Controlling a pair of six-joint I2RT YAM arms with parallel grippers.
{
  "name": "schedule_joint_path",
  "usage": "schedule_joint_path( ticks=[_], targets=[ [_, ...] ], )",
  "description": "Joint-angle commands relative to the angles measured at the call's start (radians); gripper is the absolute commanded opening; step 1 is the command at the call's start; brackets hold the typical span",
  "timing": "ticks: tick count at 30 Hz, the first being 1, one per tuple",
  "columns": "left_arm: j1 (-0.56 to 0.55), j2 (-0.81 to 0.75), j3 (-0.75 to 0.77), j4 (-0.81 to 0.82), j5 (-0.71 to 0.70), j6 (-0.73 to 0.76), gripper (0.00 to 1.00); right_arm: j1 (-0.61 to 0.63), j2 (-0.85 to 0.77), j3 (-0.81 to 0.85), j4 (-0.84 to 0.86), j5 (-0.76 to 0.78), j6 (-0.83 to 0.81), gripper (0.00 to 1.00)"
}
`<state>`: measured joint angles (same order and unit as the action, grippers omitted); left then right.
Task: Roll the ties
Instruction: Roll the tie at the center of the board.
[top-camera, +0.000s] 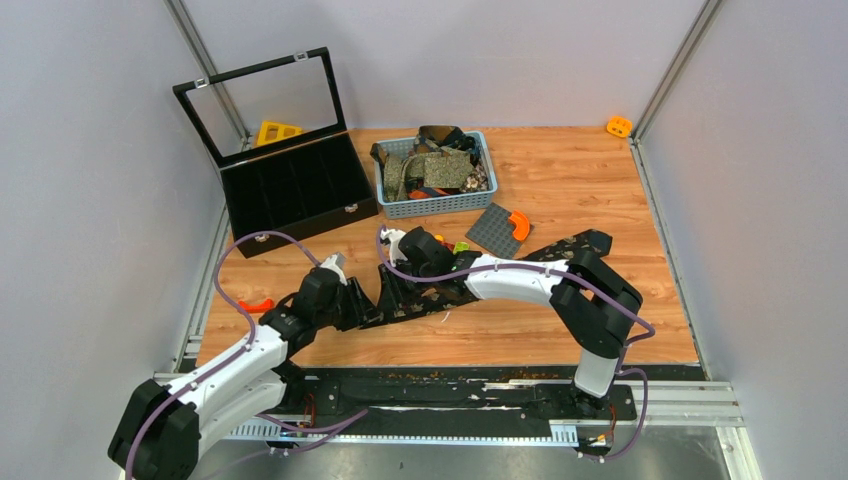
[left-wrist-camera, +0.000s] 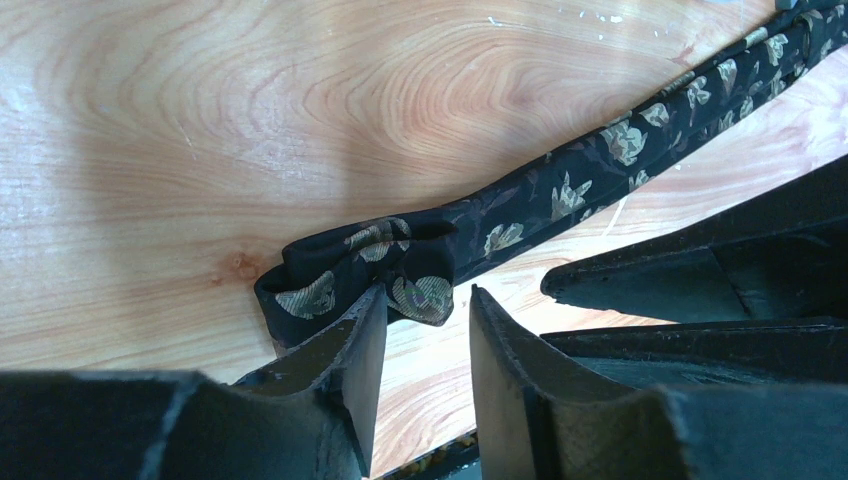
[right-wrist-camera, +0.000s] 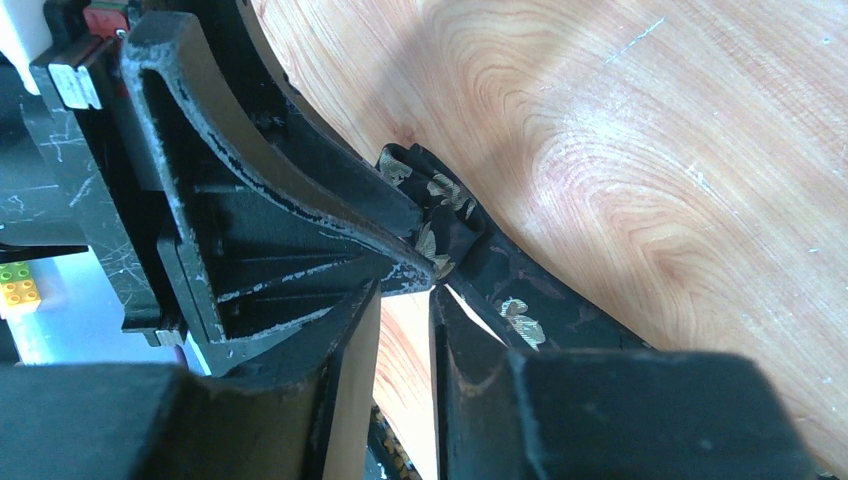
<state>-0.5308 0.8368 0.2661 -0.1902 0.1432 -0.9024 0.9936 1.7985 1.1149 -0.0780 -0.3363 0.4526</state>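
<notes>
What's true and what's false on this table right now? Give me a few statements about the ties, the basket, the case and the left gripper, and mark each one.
1. A black floral tie lies stretched across the wooden table. True.
2. The basket is empty. False: it holds several ties.
3. The black case has its lid shut. False: the lid stands open.
4. The tie's end near the left gripper is folded over on itself. True.
5. The left gripper is clamped on the tie. False: its jaws stand apart, with the folded end just beyond them.
</notes>
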Motion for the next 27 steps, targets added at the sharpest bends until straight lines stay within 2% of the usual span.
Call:
schedule_joint_path(
  ticks=[1, 4, 7, 10, 14, 17, 21, 27],
  targets=[
    [-0.003, -0.03, -0.025, 0.063, 0.012, 0.014, 0.49, -0.003, 0.008, 0.011, 0.042, -0.023, 0.027, 0.29],
    [-0.004, -0.057, -0.034, 0.069, 0.005, 0.007, 0.49, -0.003, 0.016, 0.013, 0.044, -0.021, 0.038, 0.31],
    [-0.003, -0.088, -0.04, 0.062, -0.008, 0.001, 0.45, -0.003, 0.03, 0.014, 0.043, -0.019, 0.059, 0.31],
    [-0.003, -0.115, -0.042, 0.043, -0.024, 0.0, 0.34, -0.003, 0.047, 0.019, 0.044, -0.018, 0.073, 0.31],
    [-0.003, -0.122, -0.043, 0.029, -0.031, 0.003, 0.14, -0.003, 0.071, 0.033, 0.038, -0.018, 0.08, 0.31],
    [-0.004, -0.118, -0.046, 0.03, -0.03, 0.006, 0.07, -0.003, 0.088, 0.048, 0.032, -0.015, 0.082, 0.32],
    [-0.003, -0.117, -0.045, 0.032, -0.026, 0.008, 0.02, -0.003, 0.115, 0.068, 0.02, -0.009, 0.083, 0.31],
    [-0.003, -0.12, -0.04, 0.029, -0.019, 0.016, 0.0, -0.002, 0.153, 0.089, 0.02, -0.013, 0.084, 0.31]
  ],
)
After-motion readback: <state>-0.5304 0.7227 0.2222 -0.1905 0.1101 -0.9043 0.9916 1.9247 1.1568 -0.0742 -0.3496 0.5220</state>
